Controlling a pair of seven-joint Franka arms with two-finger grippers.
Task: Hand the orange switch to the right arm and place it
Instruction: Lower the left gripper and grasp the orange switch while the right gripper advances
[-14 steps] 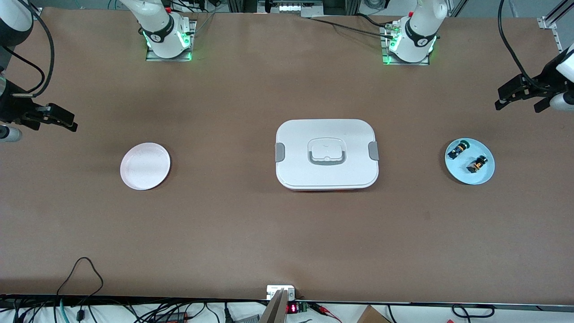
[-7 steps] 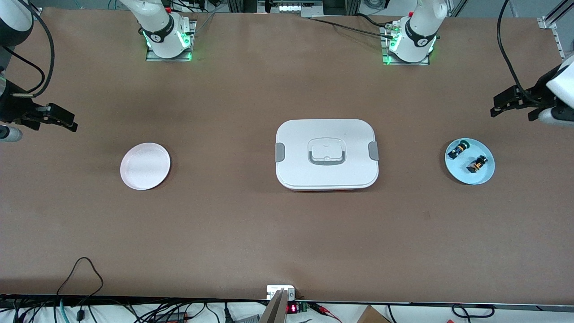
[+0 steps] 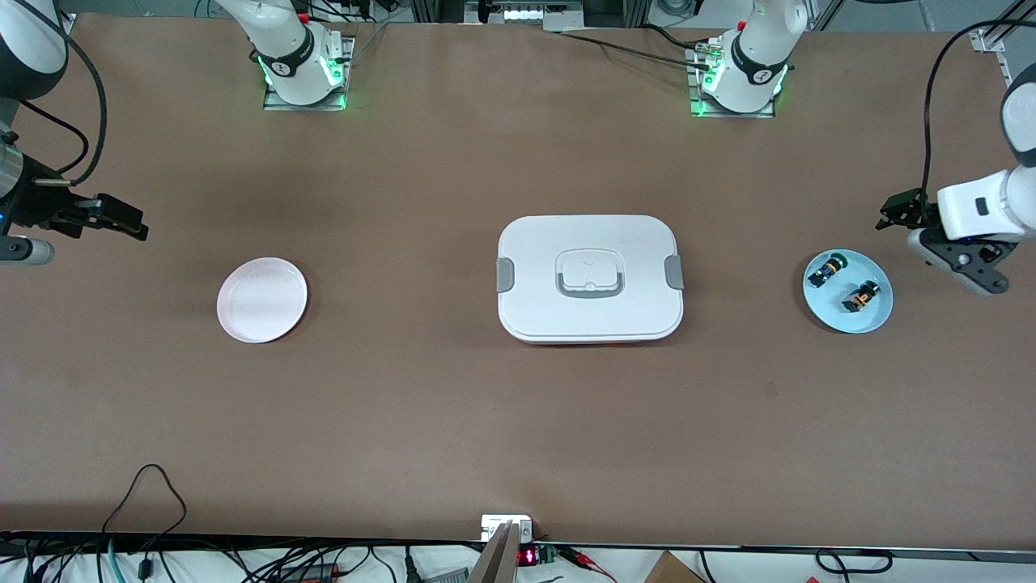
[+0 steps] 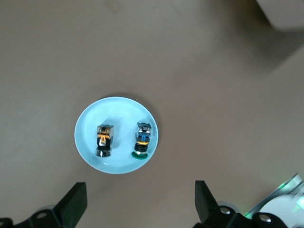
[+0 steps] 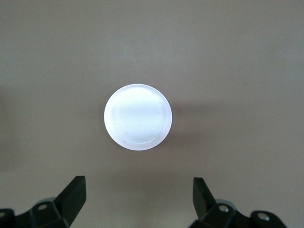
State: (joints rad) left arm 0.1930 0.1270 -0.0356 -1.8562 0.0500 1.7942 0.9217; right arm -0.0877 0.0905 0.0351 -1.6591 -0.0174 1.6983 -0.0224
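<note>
A white lidded box (image 3: pixel 590 278) sits mid-bench (image 3: pixel 453 405). A white plate (image 3: pixel 262 300) lies toward the right arm's end, a blue plate (image 3: pixel 874 317) with a green-capped part (image 3: pixel 827 269) toward the left arm's.

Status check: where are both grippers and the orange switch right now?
Left gripper open above blue plate. Right gripper open, waiting above pink plate. Orange switch on blue plate beside green-capped part. Nothing blocking.

The orange switch (image 3: pixel 860 297) (image 4: pixel 104 139), a tiny black block with orange sides, lies on its side on the light blue plate (image 3: pixel 878 318) (image 4: pixel 118 164) at the left arm's end of the table, beside a green-capped part (image 3: pixel 827 269) (image 4: pixel 142 140), nearer the front camera
</note>
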